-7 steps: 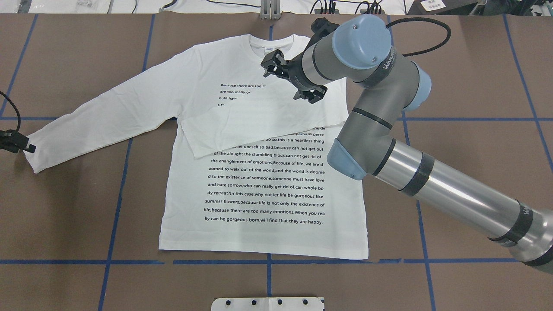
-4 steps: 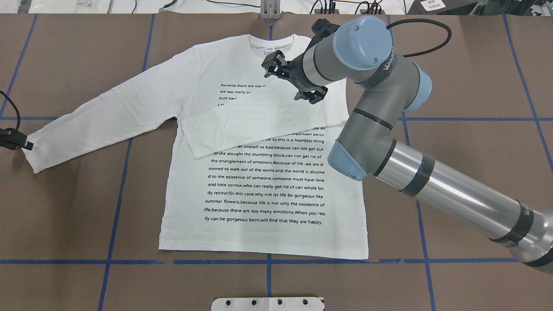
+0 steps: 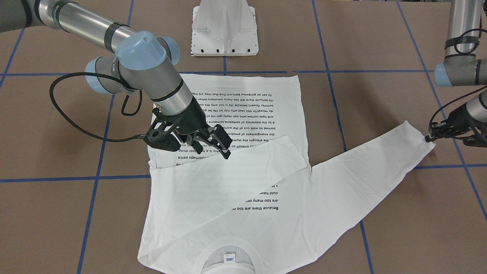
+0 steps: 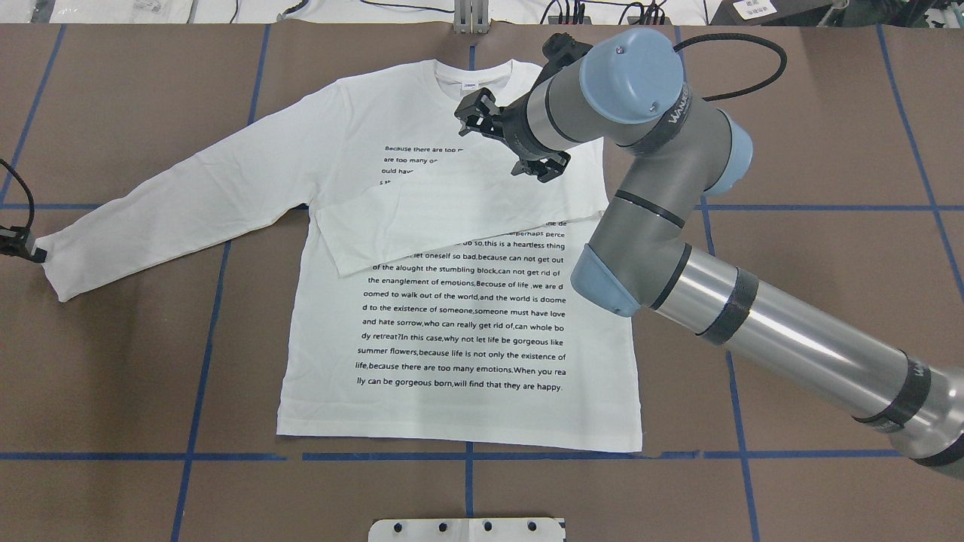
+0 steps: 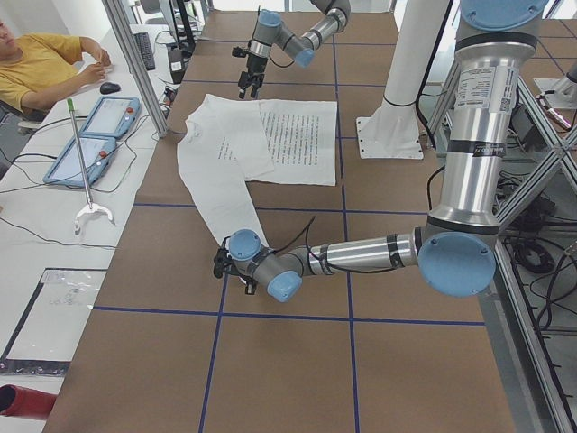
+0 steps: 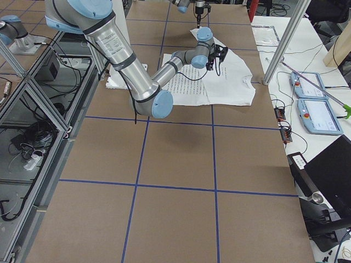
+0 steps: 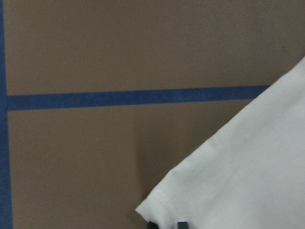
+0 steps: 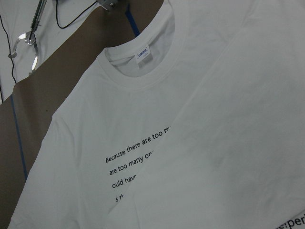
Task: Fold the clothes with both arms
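Observation:
The white long-sleeved shirt (image 4: 459, 331) lies flat, black text up, its collar (image 8: 138, 71) with a small tag at the far edge. One sleeve (image 4: 452, 203) is folded across the chest. The other sleeve (image 4: 181, 203) stretches out to the left. My left gripper (image 4: 19, 245) is shut on that sleeve's cuff (image 3: 418, 139); the left wrist view shows the cuff corner (image 7: 162, 210) right at the fingertips. Above the folded sleeve my right gripper (image 4: 506, 137) hangs open with nothing between its fingers.
The brown table carries a blue tape grid (image 4: 467, 455). The white pedestal base (image 3: 225, 28) stands at the robot's side. A person (image 5: 36, 68) sits at a side desk holding two pendants (image 5: 95, 131) and cables.
My left gripper has barely moved but has closed on the cuff of the outstretched sleeve. The right arm has barely moved and its gripper stays open.

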Motion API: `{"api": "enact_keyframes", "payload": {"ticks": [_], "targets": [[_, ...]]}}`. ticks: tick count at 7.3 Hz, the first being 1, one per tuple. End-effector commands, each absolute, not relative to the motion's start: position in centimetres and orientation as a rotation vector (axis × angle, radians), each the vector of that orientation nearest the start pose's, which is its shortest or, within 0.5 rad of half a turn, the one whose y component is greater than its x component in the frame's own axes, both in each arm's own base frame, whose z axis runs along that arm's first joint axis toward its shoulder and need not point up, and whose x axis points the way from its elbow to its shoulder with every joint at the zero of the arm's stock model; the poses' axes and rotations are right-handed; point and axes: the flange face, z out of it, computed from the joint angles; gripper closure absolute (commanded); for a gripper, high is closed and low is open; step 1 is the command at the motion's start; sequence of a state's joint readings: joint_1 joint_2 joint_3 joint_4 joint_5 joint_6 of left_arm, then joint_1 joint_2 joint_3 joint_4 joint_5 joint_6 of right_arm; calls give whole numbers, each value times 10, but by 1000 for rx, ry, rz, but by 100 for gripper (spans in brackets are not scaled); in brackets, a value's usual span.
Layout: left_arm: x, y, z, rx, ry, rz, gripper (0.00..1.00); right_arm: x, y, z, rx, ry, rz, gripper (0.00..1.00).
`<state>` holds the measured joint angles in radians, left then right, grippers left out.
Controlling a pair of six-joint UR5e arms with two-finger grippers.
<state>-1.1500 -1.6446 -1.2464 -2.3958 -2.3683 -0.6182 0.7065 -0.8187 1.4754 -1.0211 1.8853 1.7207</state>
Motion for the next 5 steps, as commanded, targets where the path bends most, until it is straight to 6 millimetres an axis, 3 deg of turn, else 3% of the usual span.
{"api": "enact_keyframes", "payload": {"ticks": [1, 2, 3, 4, 5], "targets": [[166, -523, 611, 191, 1002, 83, 100, -458, -526, 188, 66, -1258, 537, 1], [172, -531, 566, 201, 1048, 21, 100, -432, -525, 209, 67, -1248, 552, 1], [183, -551, 508, 192, 1125, -43, 100, -414, -533, 226, 48, -1231, 568, 1], [197, -572, 449, 164, 1203, -110, 100, -393, -538, 256, 54, -1198, 545, 1], [228, -574, 391, 114, 1270, -161, 100, -372, -533, 286, 95, -1161, 486, 1]]}}
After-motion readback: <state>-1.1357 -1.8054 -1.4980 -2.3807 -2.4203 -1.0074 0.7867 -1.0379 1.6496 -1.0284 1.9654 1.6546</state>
